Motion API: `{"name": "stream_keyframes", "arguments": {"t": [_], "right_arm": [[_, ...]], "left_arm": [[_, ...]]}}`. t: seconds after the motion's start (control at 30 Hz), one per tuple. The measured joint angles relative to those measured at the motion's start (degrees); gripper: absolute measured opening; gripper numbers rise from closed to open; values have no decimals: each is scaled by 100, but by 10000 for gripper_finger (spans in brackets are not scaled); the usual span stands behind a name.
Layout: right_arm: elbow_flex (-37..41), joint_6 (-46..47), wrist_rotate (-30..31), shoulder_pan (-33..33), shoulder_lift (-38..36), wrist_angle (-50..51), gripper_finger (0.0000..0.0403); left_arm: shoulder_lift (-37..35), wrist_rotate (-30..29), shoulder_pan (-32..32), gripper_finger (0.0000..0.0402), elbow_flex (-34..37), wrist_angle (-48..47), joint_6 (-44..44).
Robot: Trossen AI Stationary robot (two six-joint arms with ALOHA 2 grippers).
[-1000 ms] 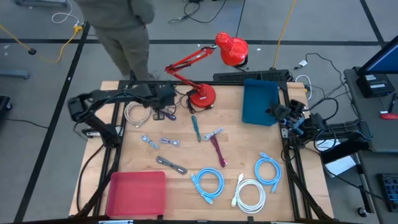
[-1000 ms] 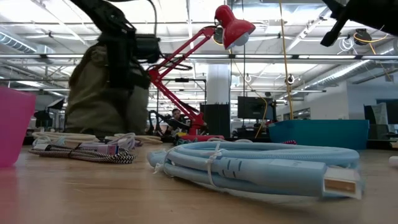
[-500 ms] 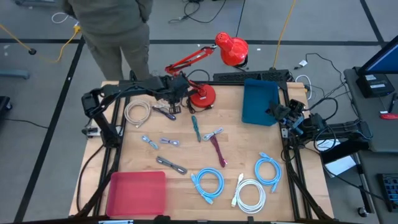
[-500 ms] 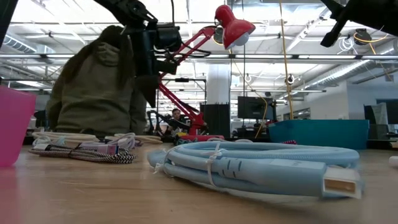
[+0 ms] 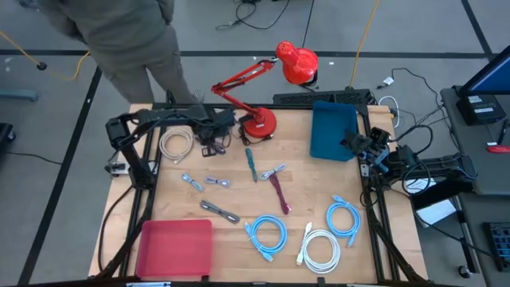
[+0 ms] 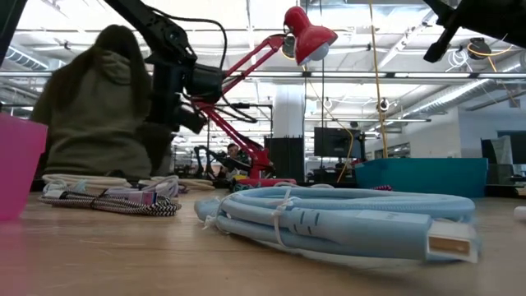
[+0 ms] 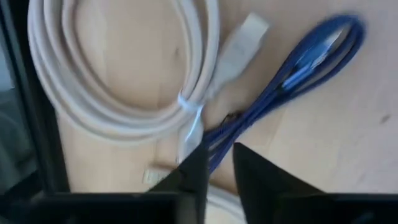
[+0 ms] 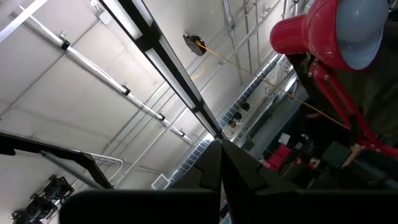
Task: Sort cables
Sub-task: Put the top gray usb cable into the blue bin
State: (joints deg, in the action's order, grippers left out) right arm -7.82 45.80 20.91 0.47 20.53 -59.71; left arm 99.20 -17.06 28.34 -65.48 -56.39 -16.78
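Note:
My left gripper [image 5: 212, 140] [image 7: 219, 152] points steeply down over the short purple cable [image 5: 213, 149] [image 7: 292, 68]. It is open by a narrow gap, and one end of the cable shows in that gap. The cable lies flat on the table beside the beige coil [image 5: 175, 143] [image 7: 118, 81]. Teal [image 5: 250, 163], maroon [image 5: 279, 193] and several grey bundles [image 5: 221, 211] lie mid-table. Two light-blue coils [image 5: 267, 235] [image 5: 344, 217] and a white coil [image 5: 320, 249] lie near the front. My right gripper [image 5: 352, 142] [image 8: 221, 165] is shut at the right edge, pointing up.
The red desk lamp's base [image 5: 259, 121] stands just right of my left gripper. A teal bin [image 5: 333, 131] sits at the far right and a red tray [image 5: 175, 247] at the front left. A person [image 5: 131, 40] stands behind the table's far left corner.
My left gripper first swung toward the lamp's base. It then came back toward the table's left and down over the purple cable, tipping more steeply down. The person behind the table has moved to the left.

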Motion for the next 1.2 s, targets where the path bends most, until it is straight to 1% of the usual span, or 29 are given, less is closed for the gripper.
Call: {"name": "stream_keyframes", "arguments": {"t": [0.1, 0.13, 0.2, 0.27, 0.3, 0.43, 0.57, 0.7, 0.83, 0.9, 0.97, 1.13, 1.2], "right_arm": [[-1, -2, 2, 0, 0, 3, 0], [-2, 0, 0, 0, 0, 2, 0], [-1, -2, 0, 0, 0, 4, 0], [-2, 0, 0, 0, 0, 3, 0], [-1, 0, -2, 0, 0, 3, 0], [-2, 0, -2, 0, 0, 3, 0], [0, 0, -2, 0, 0, 3, 0], [-1, 0, -3, 0, 0, 3, 0], [-1, 0, -3, 0, 0, 3, 0], [-1, 0, -4, 0, 0, 2, 0], [-1, 0, -4, 0, 0, 3, 0], [-2, 1, -8, 0, 0, 1, 0], [-1, 1, -7, 0, 0, 1, 0]], "left_arm": [[-4, -201, -101, 149, 25, 140, -19], [-4, -207, -135, 162, 23, 224, -84], [-4, -312, -241, 170, 14, 372, -222], [-18, -586, -367, 162, 15, 579, -291], [-31, -632, -410, 156, 12, 625, -231], [-35, -548, -507, 136, 3, 684, -252], [-35, -527, -485, 127, 3, 674, -258], [73, -360, -277, 125, 3, 637, -351], [294, 69, -53, 125, 3, 405, -77], [421, 147, 0, 125, 3, 392, 11], [470, 117, 5, 125, 7, 456, 30], [448, -208, -121, 125, 7, 1002, -155], [427, -254, -120, 125, 5, 1102, -208]]}}
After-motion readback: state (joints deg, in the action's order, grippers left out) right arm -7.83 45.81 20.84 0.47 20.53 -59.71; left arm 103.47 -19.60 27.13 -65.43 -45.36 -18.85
